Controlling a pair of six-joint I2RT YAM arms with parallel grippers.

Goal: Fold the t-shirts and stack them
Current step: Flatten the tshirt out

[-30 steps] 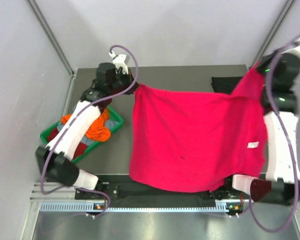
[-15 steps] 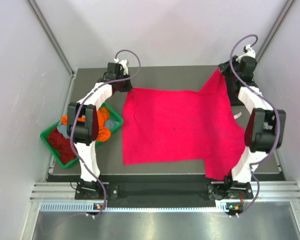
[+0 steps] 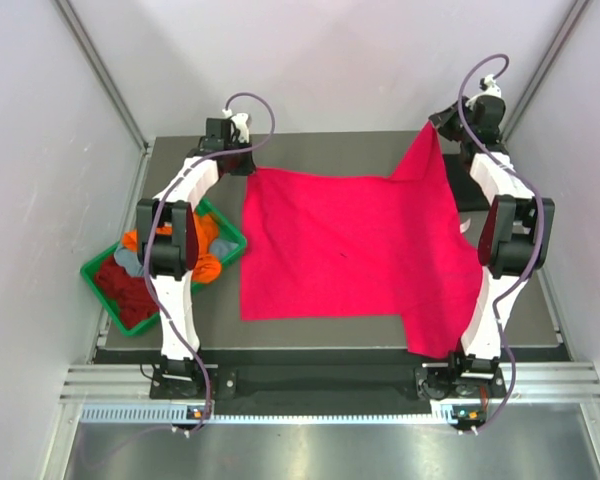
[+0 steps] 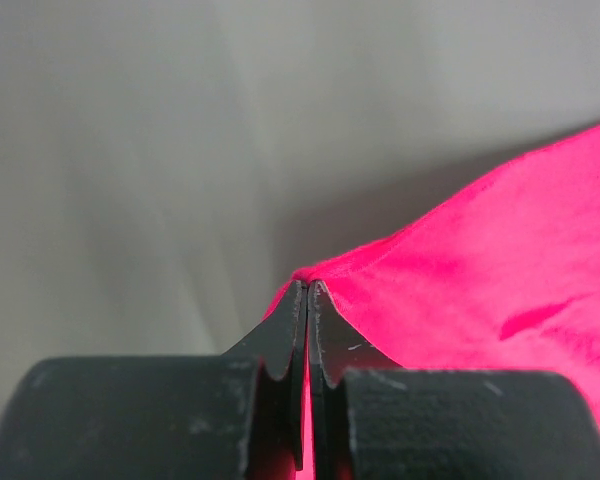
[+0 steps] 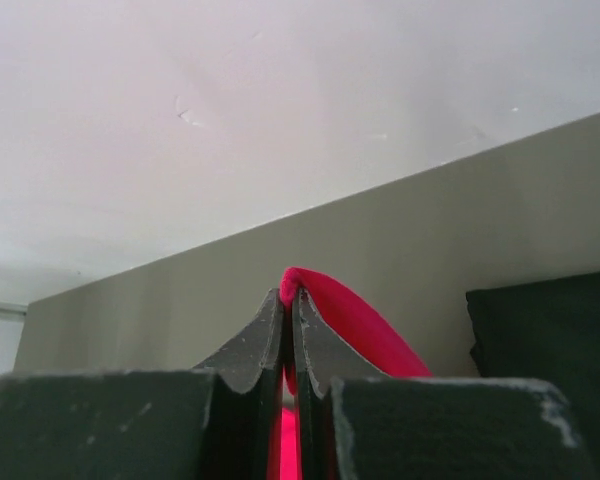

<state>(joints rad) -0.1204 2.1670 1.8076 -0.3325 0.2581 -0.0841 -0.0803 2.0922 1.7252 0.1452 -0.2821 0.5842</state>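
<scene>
The bright pink-red t-shirt is spread over the table, its near right corner hanging over the front edge. My left gripper is shut on its far left corner; the pinched cloth shows in the left wrist view. My right gripper is shut on the far right corner, held a little above the table; the cloth fold shows in the right wrist view. A black t-shirt lies at the far right, mostly behind my right arm, and shows in the right wrist view.
A green tray at the table's left edge holds orange, dark red and grey-blue tees in a heap. Grey walls close the back and both sides. Both arms stretch far toward the back edge.
Both grippers have moved toward the back of the table and lowered, drawing the pink-red shirt from hanging in the air to lying spread on the table.
</scene>
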